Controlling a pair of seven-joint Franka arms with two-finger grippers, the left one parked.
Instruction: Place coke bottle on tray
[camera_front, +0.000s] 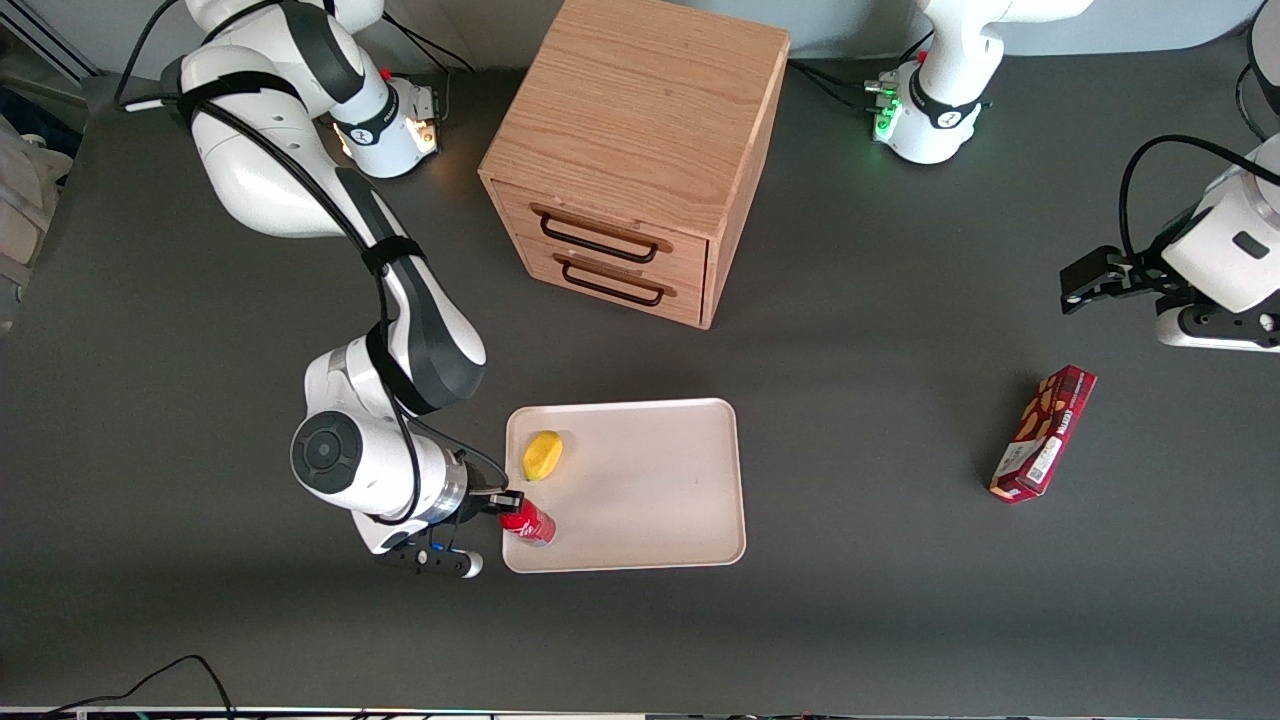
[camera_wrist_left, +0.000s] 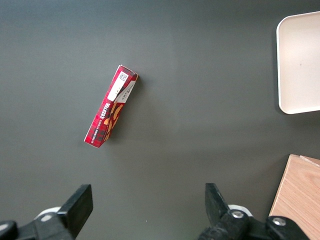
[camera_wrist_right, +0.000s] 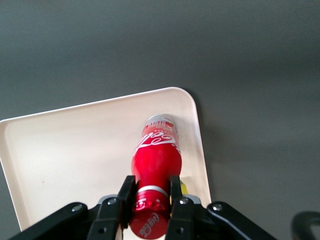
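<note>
The coke bottle (camera_front: 528, 522) is a small glossy red bottle with white lettering. It is over the corner of the cream-white tray (camera_front: 660, 490) nearest the front camera, at the working arm's end. My right gripper (camera_front: 505, 503) is shut on its neck just below the red cap. In the right wrist view the bottle (camera_wrist_right: 156, 160) points away from the gripper (camera_wrist_right: 151, 190) over the tray (camera_wrist_right: 75, 150), with a finger pressed on each side of its neck. I cannot tell whether its base rests on the tray or hangs just above it.
A yellow object (camera_front: 543, 455) lies on the tray, farther from the front camera than the bottle. A wooden two-drawer cabinet (camera_front: 635, 150) stands at the back. A dark red snack box (camera_front: 1043, 432) lies toward the parked arm's end; it also shows in the left wrist view (camera_wrist_left: 110, 111).
</note>
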